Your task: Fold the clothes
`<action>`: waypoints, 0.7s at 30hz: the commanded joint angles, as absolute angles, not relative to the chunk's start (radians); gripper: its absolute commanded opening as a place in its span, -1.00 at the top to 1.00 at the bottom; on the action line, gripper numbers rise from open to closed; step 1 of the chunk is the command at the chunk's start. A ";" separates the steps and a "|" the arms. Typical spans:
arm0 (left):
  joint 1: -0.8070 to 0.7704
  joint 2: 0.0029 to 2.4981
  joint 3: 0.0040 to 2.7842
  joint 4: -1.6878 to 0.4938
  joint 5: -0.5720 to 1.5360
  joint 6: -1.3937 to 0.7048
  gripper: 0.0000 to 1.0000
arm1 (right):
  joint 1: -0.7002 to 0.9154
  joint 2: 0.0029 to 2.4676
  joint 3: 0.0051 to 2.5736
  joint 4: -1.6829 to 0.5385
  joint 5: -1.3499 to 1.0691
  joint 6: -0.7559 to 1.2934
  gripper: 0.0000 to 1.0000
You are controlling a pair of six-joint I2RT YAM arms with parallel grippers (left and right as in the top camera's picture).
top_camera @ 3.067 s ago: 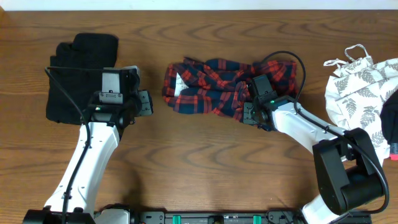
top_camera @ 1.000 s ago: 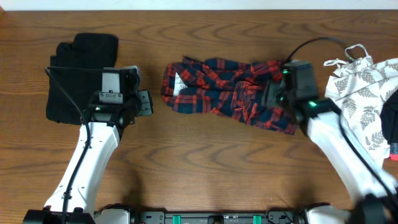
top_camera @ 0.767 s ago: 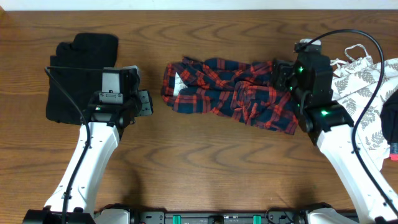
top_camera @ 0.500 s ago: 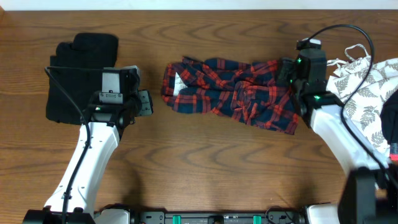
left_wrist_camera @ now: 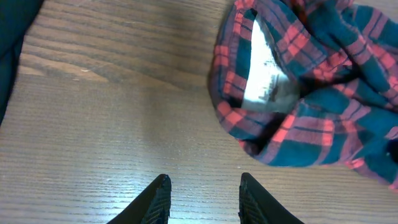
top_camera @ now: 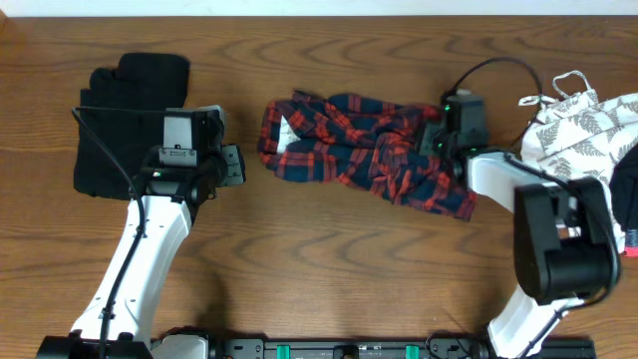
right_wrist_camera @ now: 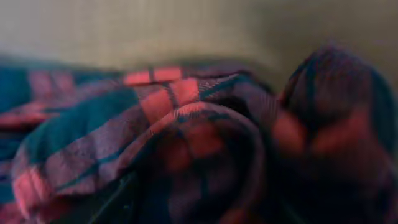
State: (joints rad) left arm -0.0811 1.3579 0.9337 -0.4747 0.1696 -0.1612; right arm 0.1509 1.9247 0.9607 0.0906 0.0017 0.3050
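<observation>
I judged the job to be at its opening step: the plaid shirt (top_camera: 359,150) lay crumpled in the middle of the table (top_camera: 329,269), not yet spread, so my next move called for a hold on a hem or sleeve to draw it flat. My right gripper (top_camera: 434,140) was pressed into the shirt's right end, blurred cloth filling its view; whether it had closed on anything I could not tell. My left gripper (left_wrist_camera: 202,199) hung over bare wood just left of the collar's white label (left_wrist_camera: 264,78), fingers parted and empty. A black garment (top_camera: 125,120) lay further left, a leaf-print garment (top_camera: 578,130) at the right edge.
</observation>
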 commanded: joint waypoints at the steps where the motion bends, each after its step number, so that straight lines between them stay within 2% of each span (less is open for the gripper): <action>1: -0.078 1.365 0.953 -0.478 0.173 -0.175 0.27 | 0.185 2.027 0.955 0.058 -0.040 0.313 -0.23; 11: -0.078 1.365 0.953 -0.478 0.172 -0.174 0.27 | 0.176 2.058 0.955 0.057 -0.042 0.309 -0.36; 21: -0.078 1.367 0.953 -0.377 0.172 -0.154 0.26 | 0.170 1.689 0.955 -0.137 -0.034 0.178 -0.42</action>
